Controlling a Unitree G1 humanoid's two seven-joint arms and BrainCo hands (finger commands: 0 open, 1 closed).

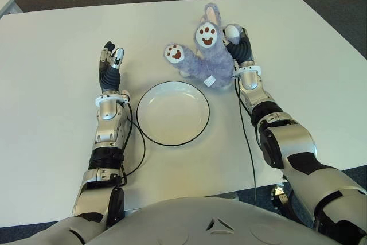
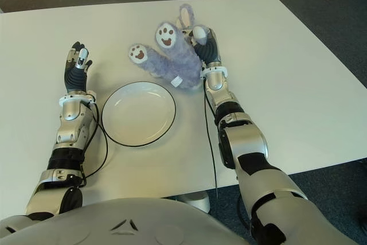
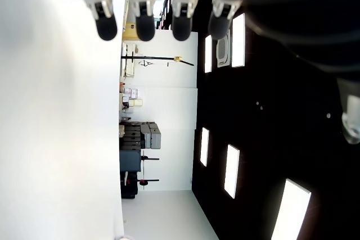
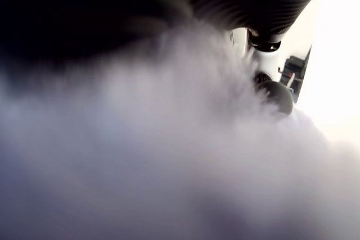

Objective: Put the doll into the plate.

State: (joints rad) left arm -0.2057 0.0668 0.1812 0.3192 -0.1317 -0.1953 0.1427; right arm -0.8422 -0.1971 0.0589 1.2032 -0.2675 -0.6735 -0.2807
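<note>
A fluffy lavender plush rabbit doll [image 1: 209, 61] lies beside the round, glossy white plate [image 1: 172, 112]. The right hand [image 1: 239, 47] grips its fur; the left hand [image 1: 110, 66], left of the plate, is outstretched and empty.

The right hand [image 1: 239, 43] reaches forward at the end of an outstretched arm, fingers wrapped into purple fur it grips. The left hand [image 1: 110, 63] is extended flat, its fingers [image 3: 144, 25] straight, holding nothing

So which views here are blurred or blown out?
Right wrist view: fluffy purple plush doll fills the frame, out of focus; bright glare at one edge. Left wrist view: white table overexposed, ceiling dark. Eye views: sharp, evenly lit, right hand against the doll.
</note>
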